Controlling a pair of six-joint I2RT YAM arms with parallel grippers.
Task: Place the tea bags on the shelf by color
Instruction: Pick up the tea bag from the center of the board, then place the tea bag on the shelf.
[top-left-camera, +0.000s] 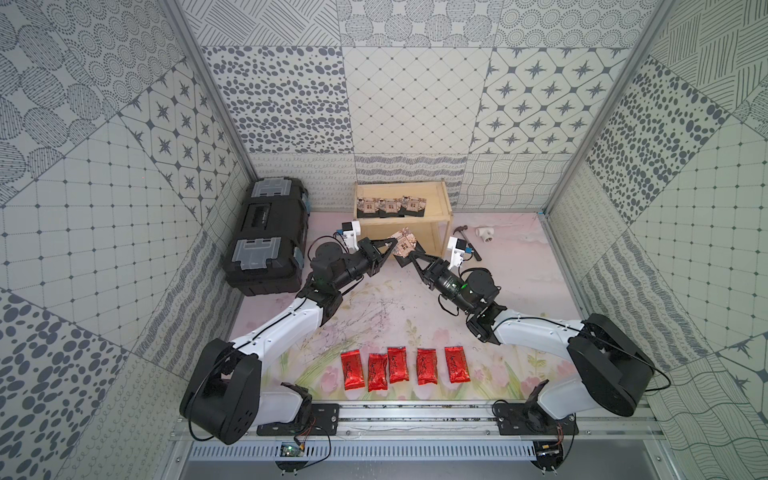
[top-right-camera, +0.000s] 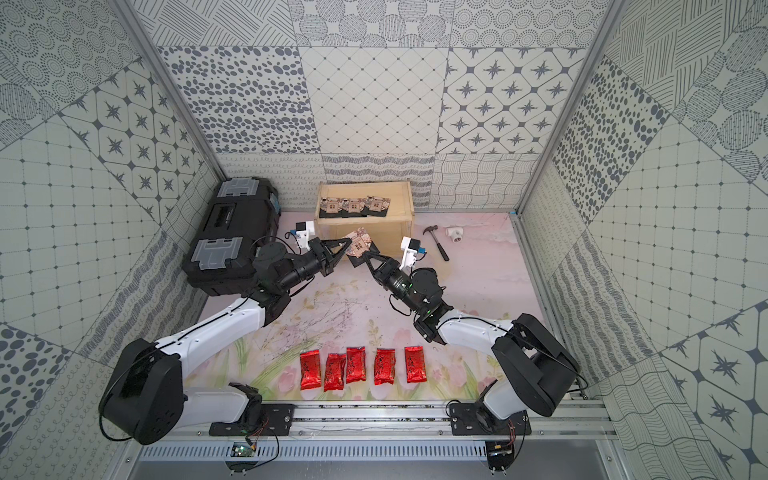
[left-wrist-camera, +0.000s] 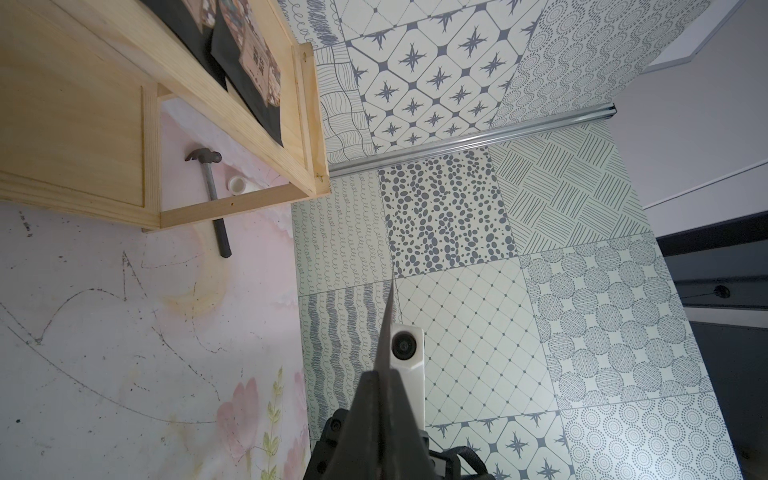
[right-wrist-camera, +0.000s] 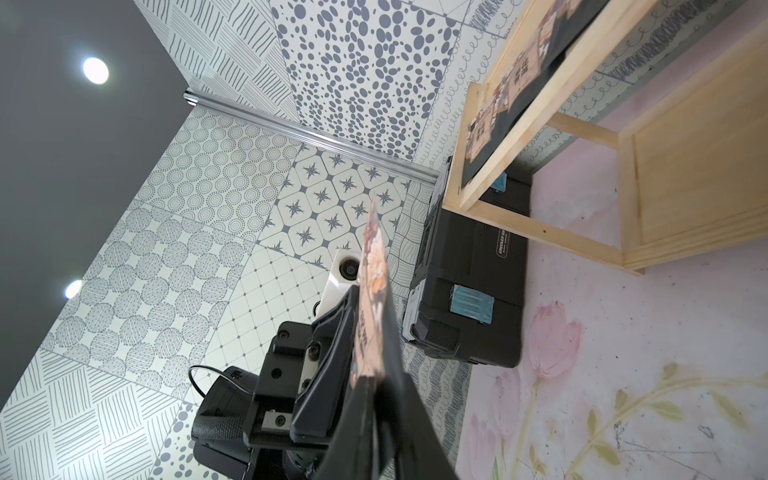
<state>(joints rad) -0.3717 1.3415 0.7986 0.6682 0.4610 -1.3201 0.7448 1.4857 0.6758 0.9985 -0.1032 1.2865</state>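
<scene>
A black tea bag with a beige label (top-left-camera: 406, 243) (top-right-camera: 360, 244) hangs in the air just in front of the light-wood shelf (top-left-camera: 436, 199), pinched from both sides. My left gripper (top-left-camera: 390, 246) (left-wrist-camera: 382, 374) is shut on its left edge. My right gripper (top-left-camera: 409, 258) (right-wrist-camera: 374, 382) is shut on its lower right corner. The packet shows edge-on (right-wrist-camera: 374, 291) in the right wrist view. Three black tea bags (top-left-camera: 390, 206) lie in a row on the shelf's top board. Several red foil tea bags (top-left-camera: 398, 365) lie in a row near the table's front edge.
A large black toolbox (top-left-camera: 266, 237) stands left of the shelf, close behind my left arm. A hammer (top-right-camera: 438, 245) and a white pipe fitting (top-right-camera: 454, 235) lie to the right of the shelf. Patterned walls close in the table on three sides.
</scene>
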